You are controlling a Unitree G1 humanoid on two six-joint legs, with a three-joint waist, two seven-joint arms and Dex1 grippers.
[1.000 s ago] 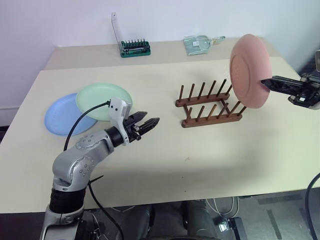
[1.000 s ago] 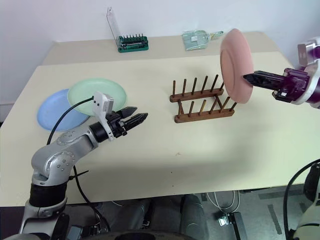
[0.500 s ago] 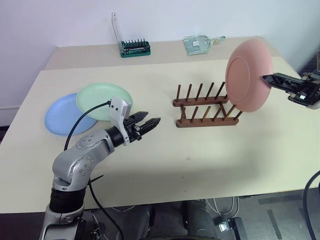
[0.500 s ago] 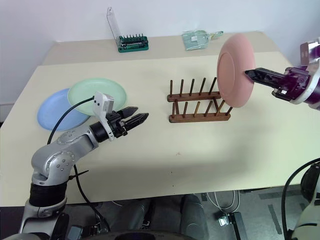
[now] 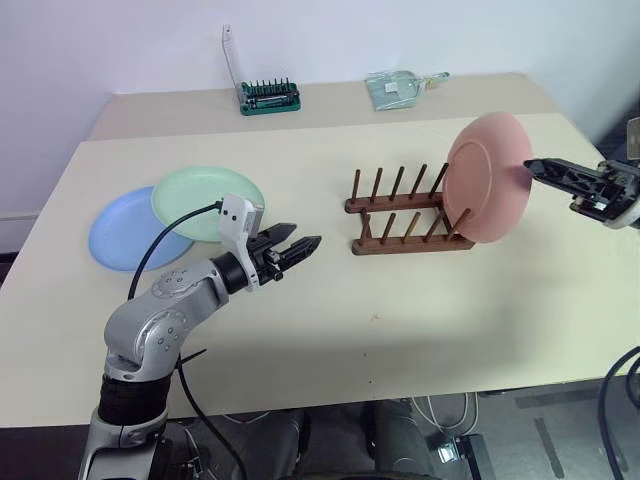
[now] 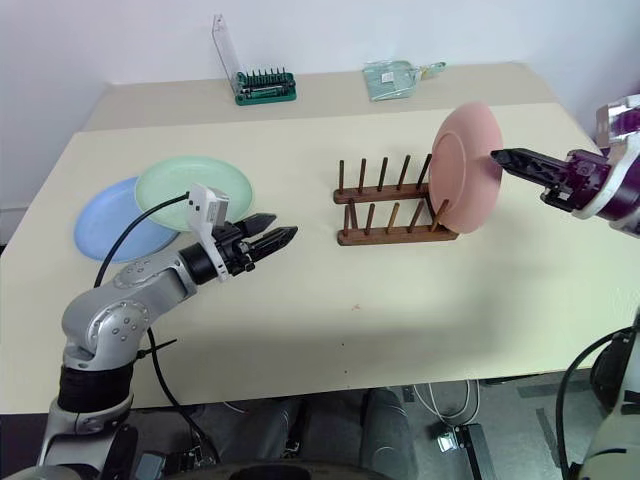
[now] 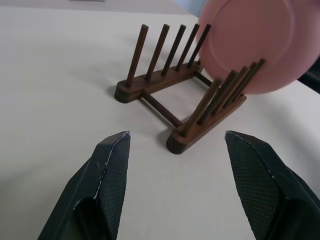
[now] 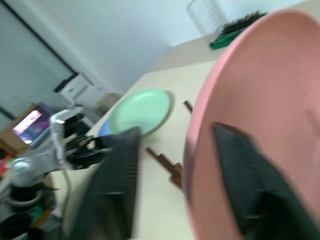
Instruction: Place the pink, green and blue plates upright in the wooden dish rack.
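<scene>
Right wrist view alone: monitor [image 8: 31, 121] beyond table.

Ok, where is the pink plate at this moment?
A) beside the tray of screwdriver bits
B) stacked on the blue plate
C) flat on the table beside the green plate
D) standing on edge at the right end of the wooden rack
D: the pink plate stands on edge among the end pegs of the wooden rack, just beyond the right gripper's parted fingers.
</scene>
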